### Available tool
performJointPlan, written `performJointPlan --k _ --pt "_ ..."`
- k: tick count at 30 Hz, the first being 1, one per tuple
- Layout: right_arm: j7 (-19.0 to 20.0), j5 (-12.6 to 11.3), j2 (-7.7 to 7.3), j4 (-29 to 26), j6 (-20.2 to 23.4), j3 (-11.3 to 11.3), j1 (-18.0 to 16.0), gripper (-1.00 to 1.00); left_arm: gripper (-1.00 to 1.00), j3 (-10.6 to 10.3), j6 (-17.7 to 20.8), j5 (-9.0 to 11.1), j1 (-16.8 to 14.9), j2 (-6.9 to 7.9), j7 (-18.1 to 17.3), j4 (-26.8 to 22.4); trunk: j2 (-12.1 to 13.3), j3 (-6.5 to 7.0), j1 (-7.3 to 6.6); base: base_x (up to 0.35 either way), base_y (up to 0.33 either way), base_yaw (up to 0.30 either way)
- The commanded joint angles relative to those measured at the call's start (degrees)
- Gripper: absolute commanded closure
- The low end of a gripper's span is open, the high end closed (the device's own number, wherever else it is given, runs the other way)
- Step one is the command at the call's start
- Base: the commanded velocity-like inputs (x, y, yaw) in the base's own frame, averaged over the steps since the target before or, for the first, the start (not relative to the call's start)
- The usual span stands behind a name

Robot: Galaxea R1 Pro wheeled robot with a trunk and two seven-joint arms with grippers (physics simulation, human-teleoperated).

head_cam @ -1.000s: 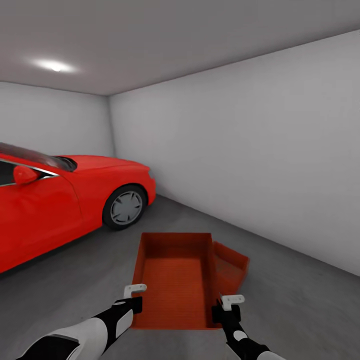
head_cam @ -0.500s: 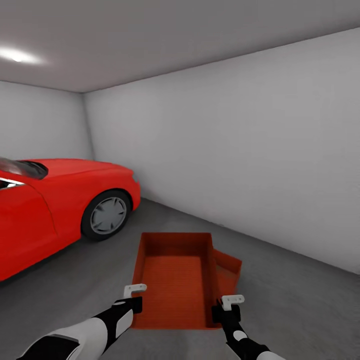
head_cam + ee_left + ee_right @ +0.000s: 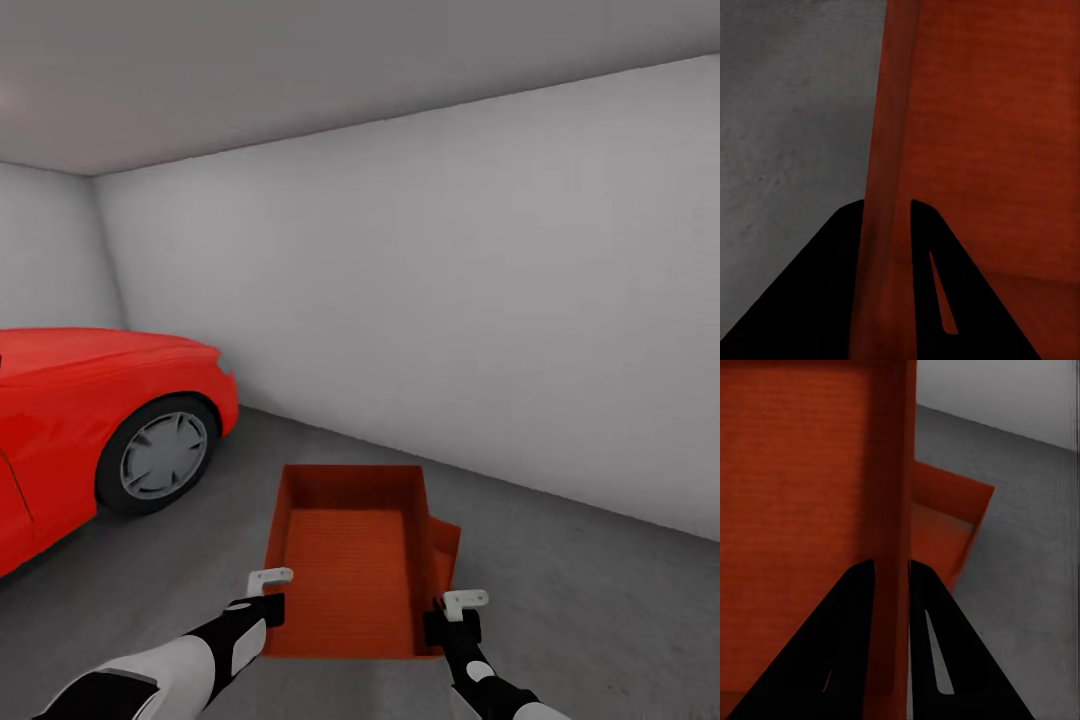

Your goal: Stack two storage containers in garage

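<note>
Orange-red container (image 3: 345, 560) hangs above the garage floor (image 3: 600, 600), the left tool (image 3: 262, 592) clenched on its left wall, the right tool (image 3: 452, 614) on its right. Second container (image 3: 445, 550) lies beneath, offset rightward; red car (image 3: 90, 420) stands well left.

— What carries everything here?

— The floor (image 3: 600, 600), a dark grey, mottled concrete that runs back to the pale walls.

— What lies directly on it?

— A red car (image 3: 90, 420) stands on it at the left, its front wheel (image 3: 155, 455) down on the concrete. Toward the right, an orange-red storage container (image 3: 445, 555) sits low, seemingly on the floor, mostly hidden behind a second bin; its contact with the concrete cannot be seen clearly.
</note>
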Motion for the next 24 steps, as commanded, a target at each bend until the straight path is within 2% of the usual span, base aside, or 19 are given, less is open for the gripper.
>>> performJointPlan --k 1,24 --pt "-0.6 0.5 -0.57 0.1 0.0 -0.3 0.0 1.00 1.00 2.8 0.0 0.1 -0.1 0.56 0.3 -0.1 -0.1 -0.10 0.05 0.320 0.182 -0.285" --pt "-0.6 0.5 -0.57 0.1 0.0 -0.3 0.0 1.00 1.00 2.8 0.0 0.1 -0.1 0.56 0.3 -0.1 -0.1 -0.10 0.05 0.317 0.184 -0.285"
